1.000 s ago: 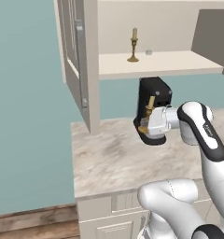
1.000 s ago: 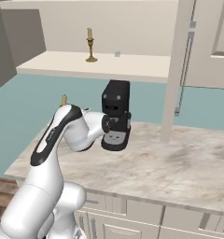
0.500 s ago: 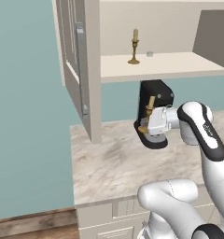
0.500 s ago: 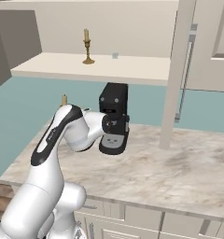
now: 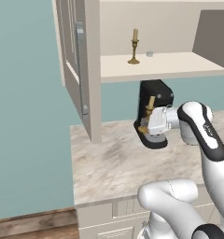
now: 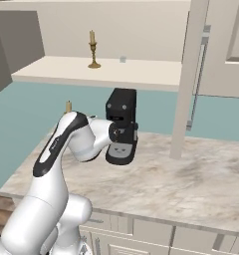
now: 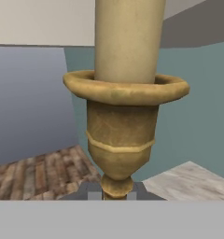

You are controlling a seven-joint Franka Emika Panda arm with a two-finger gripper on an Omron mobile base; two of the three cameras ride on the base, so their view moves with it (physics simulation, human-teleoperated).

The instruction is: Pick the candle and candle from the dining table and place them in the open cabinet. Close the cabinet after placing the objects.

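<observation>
**Second candle in transit – collision risk at the shelf**

While the gripper (image 5: 148,122) stands nearly closed on the brass stem of the second candle (image 7: 125,116), the load sits below the cabinet shelf (image 5: 163,67), just in front of a black appliance (image 5: 153,112) on the marble counter (image 5: 114,163). The first candle (image 5: 134,46) stands upright on the shelf, well in from its ends.

Hazards, as judged from this position:
- Lifting straight up would likely drive the candle tip into the underside of the shelf – the hand needs to clear the near edge first.
- A slim, smooth metal stem gives the fingers little purchase; a knock could rotate the candlestick in the grip.
- Setting down too near the first candle could topple it, since each rests on a small flared foot.
- The open door (image 5: 81,70) hangs at the left; a wide swing could strike it.

Materials: matte wax cylinder, pale yellow; turned brass cup with a raised rim and ribbed band; veined, polished stone; painted recessed-panel door with a silver bar handle (image 5: 81,65).
</observation>
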